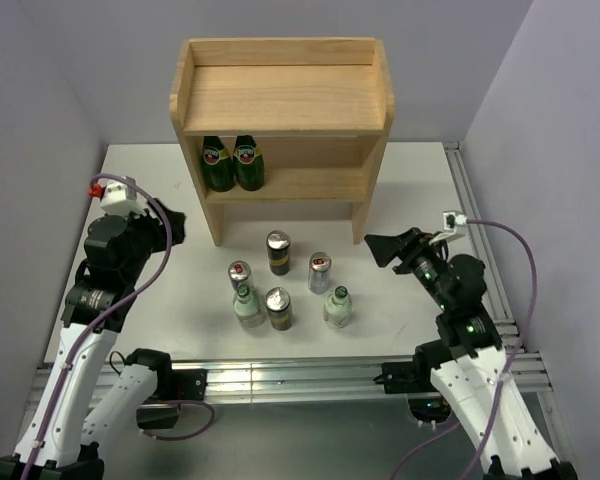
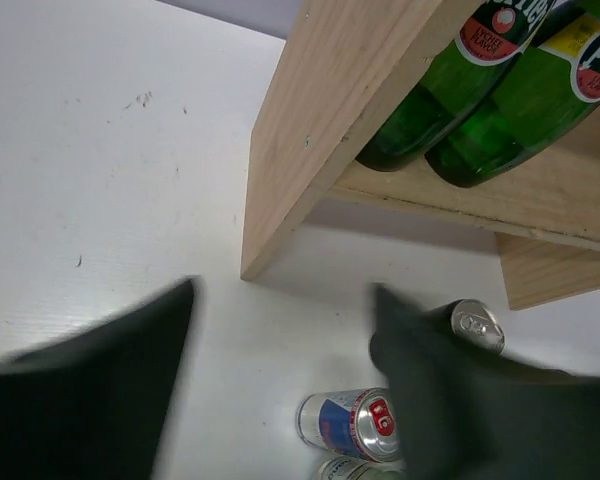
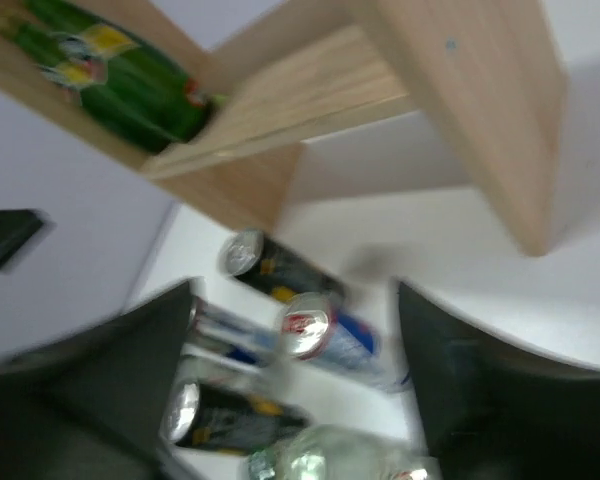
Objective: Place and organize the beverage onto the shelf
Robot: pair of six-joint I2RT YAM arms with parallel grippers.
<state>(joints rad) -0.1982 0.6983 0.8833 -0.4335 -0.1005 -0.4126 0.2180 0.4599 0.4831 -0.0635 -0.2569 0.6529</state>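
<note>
The wooden shelf stands at the back, with two green bottles on its lower board. On the table in front stand two black-and-gold cans, two blue-and-silver cans and two clear bottles. My left gripper is open and empty, left of the shelf's leg; its view shows a blue-and-silver can below. My right gripper is open and empty, right of the group; a blue-and-silver can lies between its fingers in view.
Grey walls close in the table on the left, back and right. An aluminium rail runs along the near edge. The shelf's side panels reach down to the table.
</note>
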